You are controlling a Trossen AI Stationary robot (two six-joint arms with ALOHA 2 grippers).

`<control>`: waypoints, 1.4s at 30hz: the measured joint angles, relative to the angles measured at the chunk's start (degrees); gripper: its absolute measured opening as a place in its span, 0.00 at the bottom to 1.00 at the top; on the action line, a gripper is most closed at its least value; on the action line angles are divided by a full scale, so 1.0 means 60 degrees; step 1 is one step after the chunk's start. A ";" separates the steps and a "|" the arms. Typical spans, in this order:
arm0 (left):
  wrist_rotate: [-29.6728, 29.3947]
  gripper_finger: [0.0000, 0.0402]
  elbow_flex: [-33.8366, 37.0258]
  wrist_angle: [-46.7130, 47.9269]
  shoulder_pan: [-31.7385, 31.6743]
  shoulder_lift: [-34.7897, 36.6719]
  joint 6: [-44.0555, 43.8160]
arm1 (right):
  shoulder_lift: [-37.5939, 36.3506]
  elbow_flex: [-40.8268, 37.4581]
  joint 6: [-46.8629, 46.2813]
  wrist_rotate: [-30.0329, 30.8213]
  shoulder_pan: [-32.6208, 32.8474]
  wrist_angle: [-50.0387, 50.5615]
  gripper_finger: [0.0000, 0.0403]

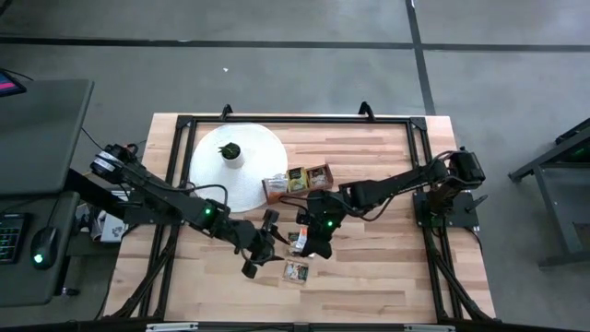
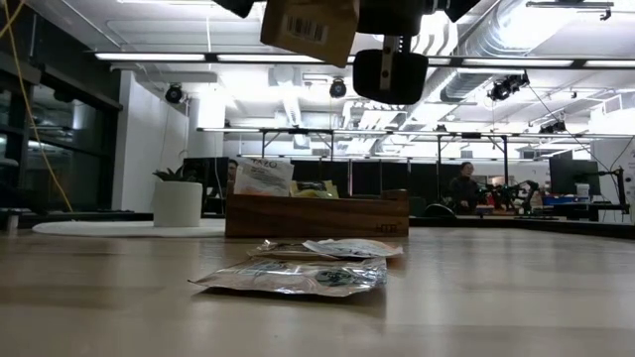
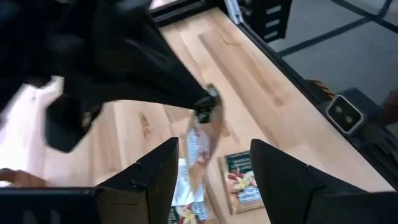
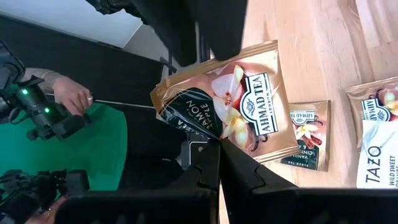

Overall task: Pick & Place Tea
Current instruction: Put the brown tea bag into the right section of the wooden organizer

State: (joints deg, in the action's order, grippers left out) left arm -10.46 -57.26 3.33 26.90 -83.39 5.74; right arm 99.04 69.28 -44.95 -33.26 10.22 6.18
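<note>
- My right gripper point(image 4: 219, 144) is pinched tight on one tea sachet point(image 4: 239, 102), holding it up off the table point(image 1: 387, 267), about mid-table.
- The sachet is glossy tan-gold with a dark green panel, an apple-and-flower picture and "AHMAD TEA LONDON" printed on it; its back shows a barcode.
- My left gripper point(image 3: 211, 171) hovers at nine o'clock of the right one, fingers half open, holding nothing.
- Loose sachets point(image 1: 296, 270) lie at six o'clock below; the wooden box point(image 1: 297, 181) stands at twelve o'clock.
</note>
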 joint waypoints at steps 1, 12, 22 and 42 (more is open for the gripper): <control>0.0018 0.49 -0.0006 -0.0002 0.0007 -0.0049 0.0000 | 0.0000 0.0000 0.0000 0.0007 0.0003 -0.0014 0.00; -0.0294 0.46 -0.0003 -0.0042 -0.0261 -0.0366 -0.0059 | -0.0002 0.0000 -0.0002 0.0144 0.0003 -0.0015 0.00; 0.0195 0.08 -0.0006 -0.0026 -0.0612 -0.0366 0.0035 | -0.0004 0.0000 -0.0006 0.0248 -0.0019 -0.0114 0.00; -0.0148 0.00 -0.0025 -0.0028 -0.0609 -0.0351 0.0512 | -0.0431 0.0000 0.0004 0.0151 -0.0012 -0.0153 0.10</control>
State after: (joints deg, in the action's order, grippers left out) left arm -11.35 -57.41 3.16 23.24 -85.49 8.81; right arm 96.46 69.28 -44.93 -32.35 10.15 5.26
